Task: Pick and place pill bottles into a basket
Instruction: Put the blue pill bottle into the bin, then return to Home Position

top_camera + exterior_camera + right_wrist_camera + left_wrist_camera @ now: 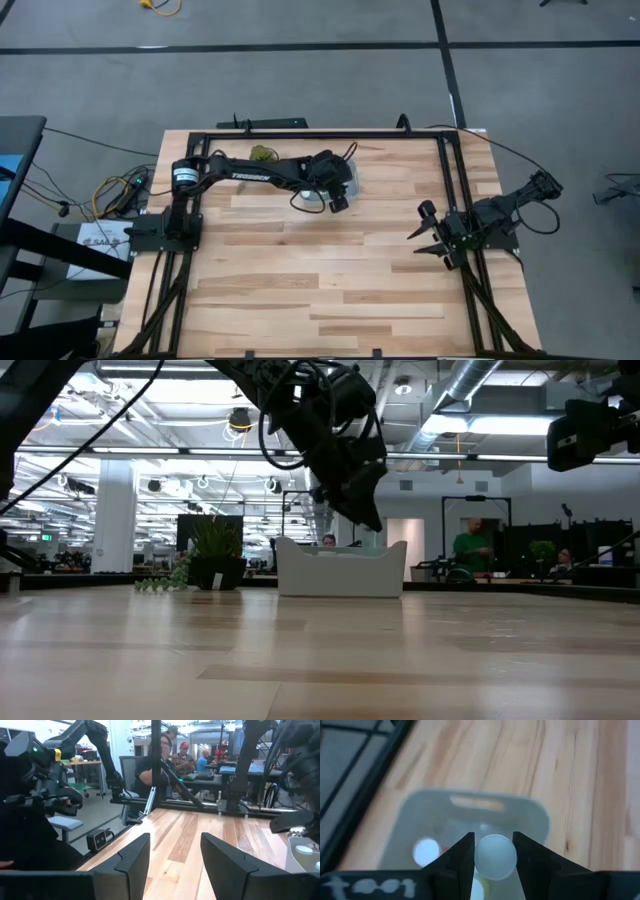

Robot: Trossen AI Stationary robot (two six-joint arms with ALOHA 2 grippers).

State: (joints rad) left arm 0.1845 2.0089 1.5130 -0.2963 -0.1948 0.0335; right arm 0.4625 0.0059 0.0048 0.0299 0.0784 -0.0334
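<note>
The pale translucent basket [354, 181] stands on the table's far middle; it also shows in the low view [340, 572] and under the fingers in the left wrist view [536, 822]. My left gripper [337, 199] hangs above the basket, shut on a pill bottle with a white round cap [495, 857]. Another white-capped bottle [426, 851] lies inside the basket. My right gripper [428, 236] waits open and empty at the table's right edge; its wrist view shows its fingers apart [175, 857]. My left gripper pinches the pill bottle between its two fingers, one on each side of the white cap [479, 856]. The fingers point down from above. The bottle is lifted clear, over the basket's inside.
A green plant sprig [262, 153] lies at the table's far edge, left of the basket, and shows in the low view [160, 584]. A black frame [300, 134] runs along the table's far and side edges. People sit beyond the table.
</note>
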